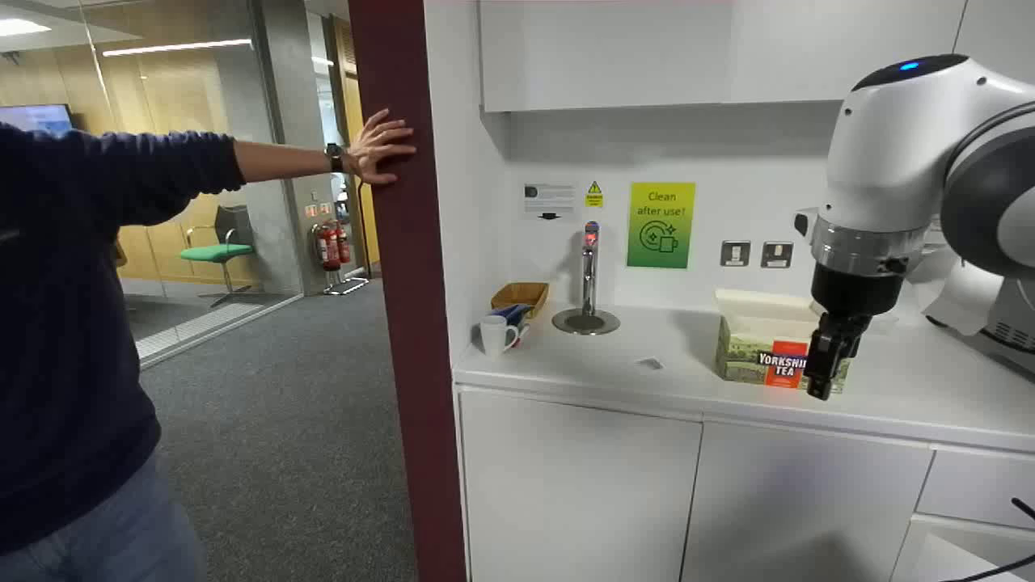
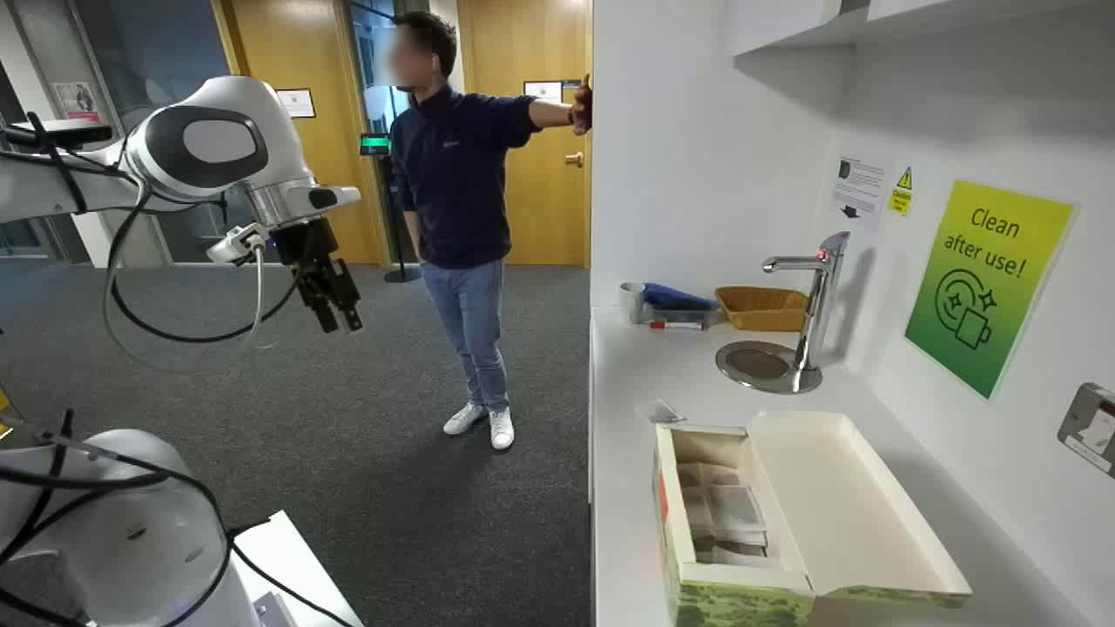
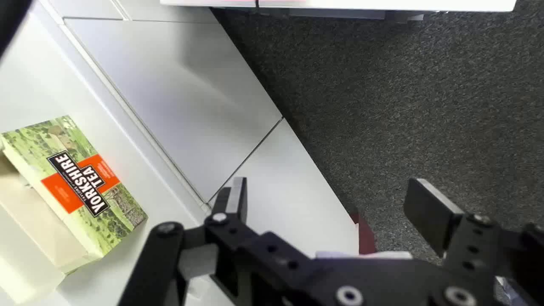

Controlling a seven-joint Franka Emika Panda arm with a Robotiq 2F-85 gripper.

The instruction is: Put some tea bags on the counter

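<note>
A pale tea bag (image 1: 649, 364) lies on the white counter (image 1: 566, 372); it also shows in an exterior view (image 2: 664, 412), just beyond the box. More tea bags (image 2: 732, 509) lie inside the open Yorkshire Tea box (image 2: 740, 601), which stands on the counter with its lid folded back toward the wall. The box also shows in the wrist view (image 3: 85, 182), left of the jaws. My gripper (image 3: 327, 189) is open with nothing between its fingers. It hangs over the floor in front of the counter, apart from the box, as an exterior view shows (image 2: 341, 324).
A chrome tap (image 1: 589, 275) stands at the back of the counter. A white mug (image 1: 496, 335), a blue item and a brown basket (image 2: 762, 307) sit at the far end. A man (image 2: 462, 192) stands on the floor, his hand on the dark red post (image 1: 404, 283).
</note>
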